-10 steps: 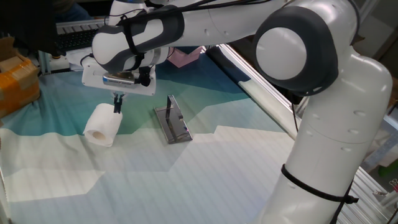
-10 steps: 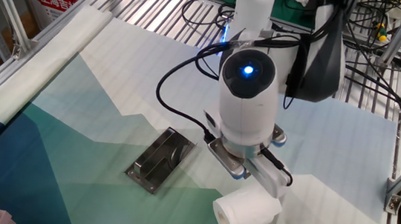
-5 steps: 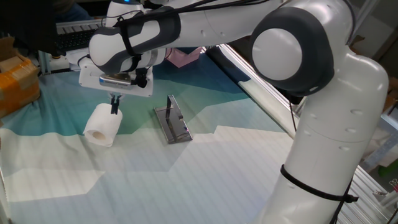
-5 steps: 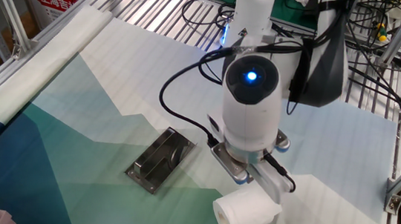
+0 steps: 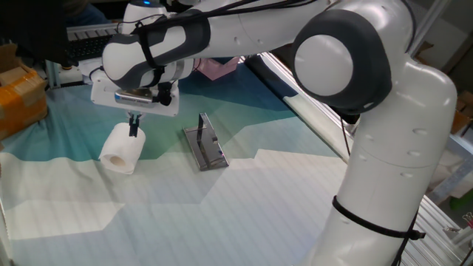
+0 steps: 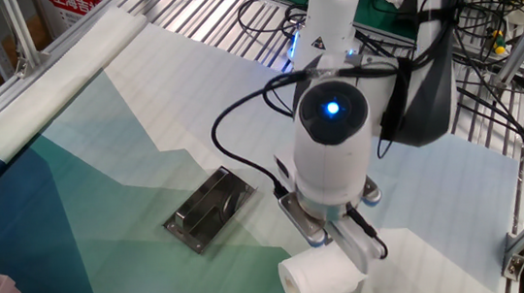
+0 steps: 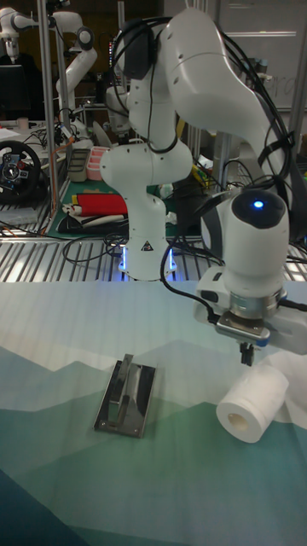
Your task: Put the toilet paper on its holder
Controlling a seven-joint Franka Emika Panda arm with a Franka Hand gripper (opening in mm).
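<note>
The table (image 5: pixel 222 214), covered in a teal and white patterned cloth, lies beneath the claw (image 5: pixel 134 125). The toilet paper (image 5: pixel 122 148) lies on its side directly under the claw, whose dark fingertips reach its top; the jaws are shut. The holder (image 5: pixel 205 144) stands near the claw, apart from the roll, bar upright.

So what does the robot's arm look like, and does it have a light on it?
The arm is fat and rounded, shiny white with dark grey bands at its joints. Black cables loop along it. Near the wrist a round blue light glows. The claw sits under a flat white block and has thin dark fingers. The base carries a small black triangle mark.
</note>
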